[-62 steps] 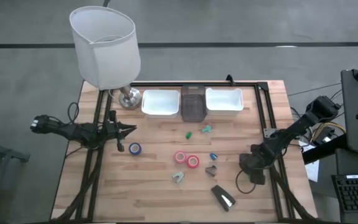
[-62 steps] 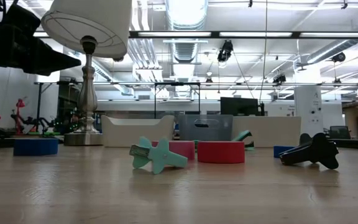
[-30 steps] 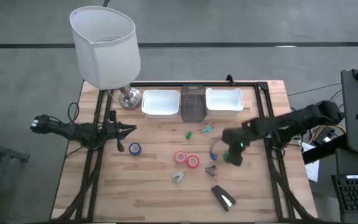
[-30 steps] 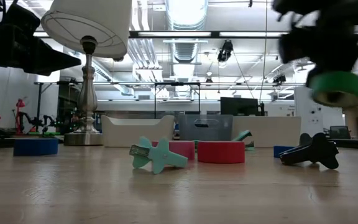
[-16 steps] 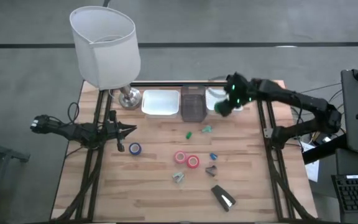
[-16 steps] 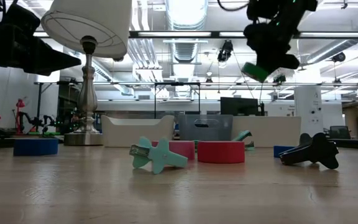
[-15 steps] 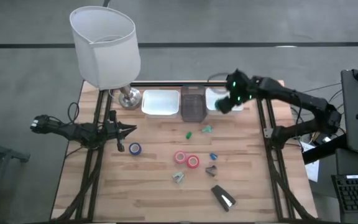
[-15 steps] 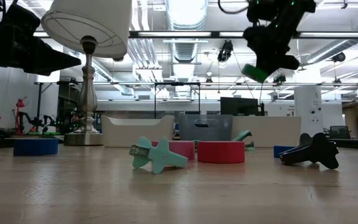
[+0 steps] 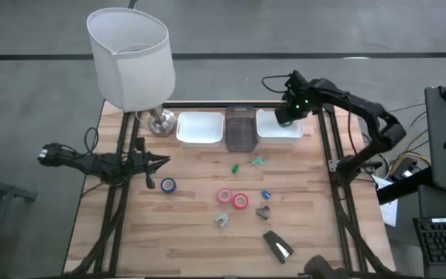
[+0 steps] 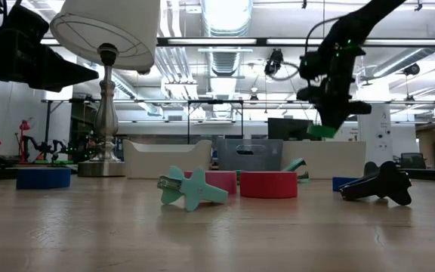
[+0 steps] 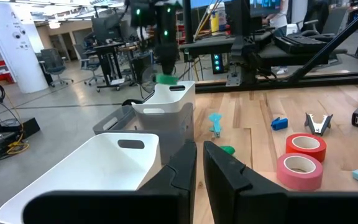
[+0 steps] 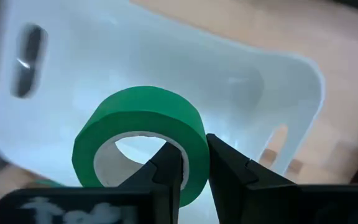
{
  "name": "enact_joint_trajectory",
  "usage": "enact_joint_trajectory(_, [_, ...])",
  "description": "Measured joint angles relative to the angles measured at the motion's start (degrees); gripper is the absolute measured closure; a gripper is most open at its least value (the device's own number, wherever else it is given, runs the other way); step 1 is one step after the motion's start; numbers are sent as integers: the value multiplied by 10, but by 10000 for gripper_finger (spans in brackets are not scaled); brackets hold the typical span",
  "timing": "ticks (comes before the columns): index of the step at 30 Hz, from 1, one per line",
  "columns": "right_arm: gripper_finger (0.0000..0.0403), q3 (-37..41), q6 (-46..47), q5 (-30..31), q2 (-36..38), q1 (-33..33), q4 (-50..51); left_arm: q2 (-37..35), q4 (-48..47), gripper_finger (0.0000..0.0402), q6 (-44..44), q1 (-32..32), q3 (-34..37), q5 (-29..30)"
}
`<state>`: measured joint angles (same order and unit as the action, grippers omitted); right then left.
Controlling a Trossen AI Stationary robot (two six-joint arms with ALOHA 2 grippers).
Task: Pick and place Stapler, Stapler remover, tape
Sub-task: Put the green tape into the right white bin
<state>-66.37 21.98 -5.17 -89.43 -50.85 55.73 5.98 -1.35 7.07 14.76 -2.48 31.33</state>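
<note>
High view: a wooden bench point(image 9: 184, 225) under a white lamp point(image 9: 130, 58); the right gripper point(image 9: 285, 115) hangs over the right-hand white bin point(image 9: 279, 133), likely the drop spot, while the left gripper point(image 9: 161, 162) waits at the left edge near a blue tape roll point(image 9: 168, 184), the stapler point(image 9: 278, 246) lying at the near edge. Low view: the green tape point(image 10: 322, 131) hangs above the bin's far wall, pink rolls point(image 10: 268, 183) on the wood. Wrist views: right fingers point(image 12: 169, 168) pinch the green roll's wall, one inside the ring, directly over the bin; left fingers point(image 11: 185, 168) narrow, holding nothing.
</note>
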Motion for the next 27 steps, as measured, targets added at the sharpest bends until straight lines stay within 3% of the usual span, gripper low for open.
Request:
enact_joint_trajectory(11, [338,0,-37,8,-60,-4,10,0,0,369,0,0,0,0])
enact_joint_trajectory(17, [327,0,-43,38,-68,-4,10,0,0,369,0,0,0,0])
enact_joint_trajectory(27, [302,0,-68,39,-69,-5,9,0,0,369,0,0,0,0])
